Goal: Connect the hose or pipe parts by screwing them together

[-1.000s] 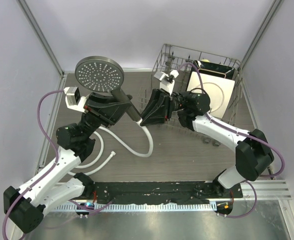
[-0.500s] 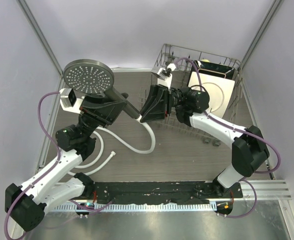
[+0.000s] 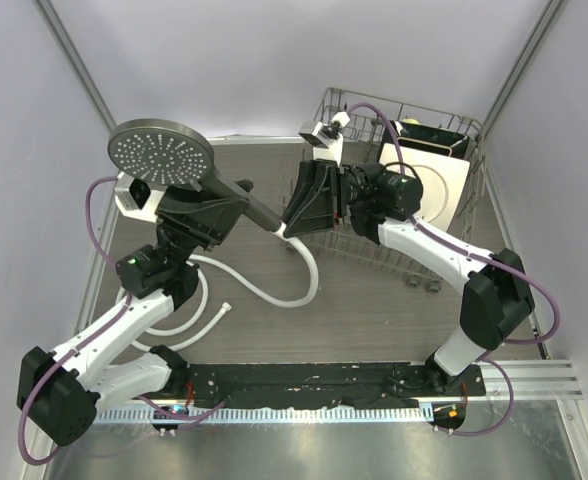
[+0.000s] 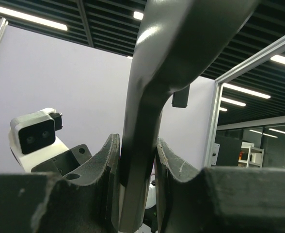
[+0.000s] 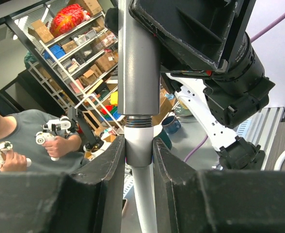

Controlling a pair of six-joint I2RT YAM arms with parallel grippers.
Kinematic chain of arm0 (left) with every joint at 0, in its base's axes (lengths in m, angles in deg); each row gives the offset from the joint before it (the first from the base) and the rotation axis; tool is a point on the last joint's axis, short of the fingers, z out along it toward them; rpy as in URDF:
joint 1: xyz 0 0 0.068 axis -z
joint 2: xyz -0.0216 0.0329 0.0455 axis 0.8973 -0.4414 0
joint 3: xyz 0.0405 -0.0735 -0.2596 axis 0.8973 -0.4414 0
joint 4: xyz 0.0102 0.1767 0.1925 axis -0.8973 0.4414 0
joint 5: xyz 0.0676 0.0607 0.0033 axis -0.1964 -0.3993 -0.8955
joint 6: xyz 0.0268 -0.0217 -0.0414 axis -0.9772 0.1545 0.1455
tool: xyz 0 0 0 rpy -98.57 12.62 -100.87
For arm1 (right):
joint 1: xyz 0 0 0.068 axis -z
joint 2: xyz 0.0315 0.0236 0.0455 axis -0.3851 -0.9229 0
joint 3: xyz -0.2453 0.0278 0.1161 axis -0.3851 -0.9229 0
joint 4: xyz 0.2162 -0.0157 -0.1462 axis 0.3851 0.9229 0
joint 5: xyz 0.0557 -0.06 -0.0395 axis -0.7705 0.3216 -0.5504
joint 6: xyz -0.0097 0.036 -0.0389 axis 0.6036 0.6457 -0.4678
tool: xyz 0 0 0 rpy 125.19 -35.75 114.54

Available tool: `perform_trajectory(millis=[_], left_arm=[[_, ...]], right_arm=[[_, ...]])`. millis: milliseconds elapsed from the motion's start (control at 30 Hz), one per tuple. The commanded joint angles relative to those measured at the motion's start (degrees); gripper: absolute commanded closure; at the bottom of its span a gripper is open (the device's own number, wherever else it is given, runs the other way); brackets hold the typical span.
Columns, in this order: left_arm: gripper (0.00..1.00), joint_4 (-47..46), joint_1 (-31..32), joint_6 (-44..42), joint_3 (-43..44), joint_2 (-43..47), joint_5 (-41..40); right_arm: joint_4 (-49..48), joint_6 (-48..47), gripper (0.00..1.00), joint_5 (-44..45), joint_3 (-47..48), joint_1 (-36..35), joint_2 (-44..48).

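The grey shower head (image 3: 162, 152) is held up off the table, round perforated face upward. My left gripper (image 3: 232, 198) is shut on its straight handle (image 4: 138, 160), which stands between the two fingers (image 4: 106, 170). The handle's threaded end (image 5: 138, 121) meets the end nut (image 5: 138, 145) of the white hose (image 3: 309, 285). My right gripper (image 3: 290, 226) is shut on that nut (image 3: 286, 231); a few threads still show above it. From there the hose hangs down, loops over the table and ends in a free nut (image 3: 225, 308).
A wire dish rack (image 3: 346, 108) stands at the back right behind the right arm, with a white plate (image 3: 436, 180) in it. Small metal parts (image 3: 422, 284) lie on the table beside the right arm. A black rail (image 3: 304, 378) runs along the near edge.
The left arm has swung the shower head left. The right gripper has followed a little, staying on the nut, and the hose loop has shifted.
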Motion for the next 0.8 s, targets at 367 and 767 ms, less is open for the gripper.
perform_trajectory(millis=[367,767], left_arm=[[1.00,15.3,1.8,3.1,-2.4,2.1,19.6],[1.00,25.3,-2.4,0.6,-3.1,5.1,17.3]], right_arm=[[-13.1,5.7,0.94,27.8,4.6,2.7,-3.0],[-13.1,6.0,0.64,29.4,2.6,5.0,-3.9]])
